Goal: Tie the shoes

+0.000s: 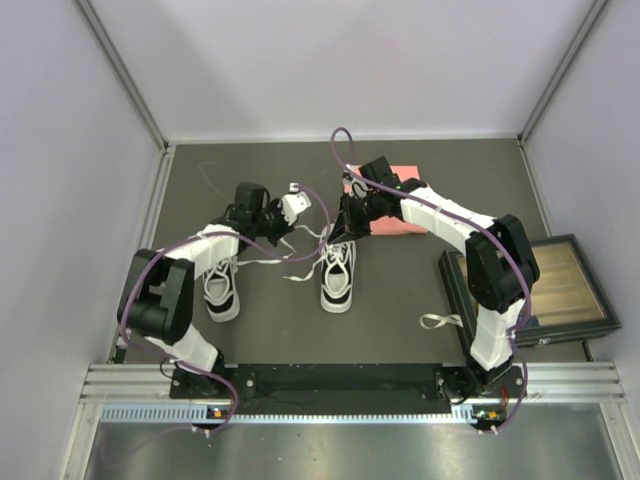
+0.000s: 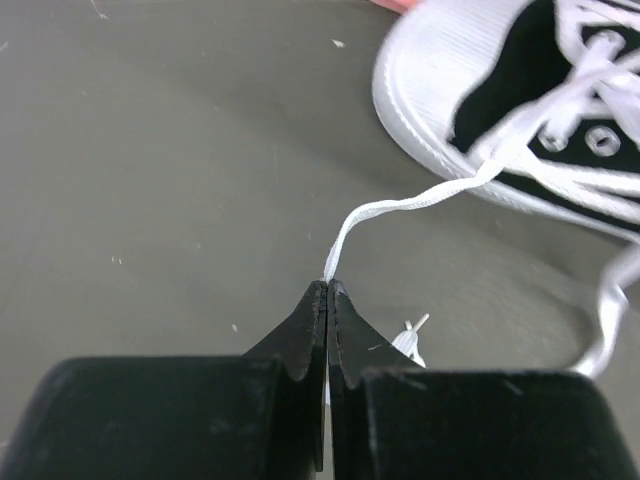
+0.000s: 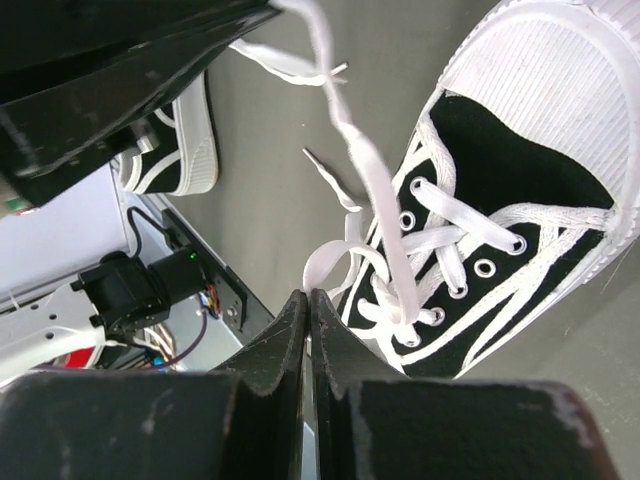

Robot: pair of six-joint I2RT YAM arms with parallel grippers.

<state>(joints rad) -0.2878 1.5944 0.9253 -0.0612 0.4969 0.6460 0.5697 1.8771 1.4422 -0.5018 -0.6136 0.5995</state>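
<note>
Top external view puts both shoes on the dark tabletop (image 1: pixel 400 310): the left shoe (image 1: pixel 220 292) lies beside my left arm, and the right shoe (image 1: pixel 338 278) sits mid-table, with both hands hovering just past its far end. From the left wrist, the left hand (image 2: pixel 327 285) is pinched fully closed on the lace (image 2: pixel 400 208), which runs slack and wavy from the tips to the eyelets. From the right wrist, the right hand (image 3: pixel 307 297) is closed too, and a loop of the second lace (image 3: pixel 325 268) runs right up to its tips; I judge it gripped, though the pinch itself is hidden. I read this as the start of the first knot on the right shoe. To do it well I would draw the two ends apart evenly, taking up slack without dragging or tipping the shoe, then cross them low over the tongue, keeping both pinches close to the lace ends so there is length to loop.
</note>
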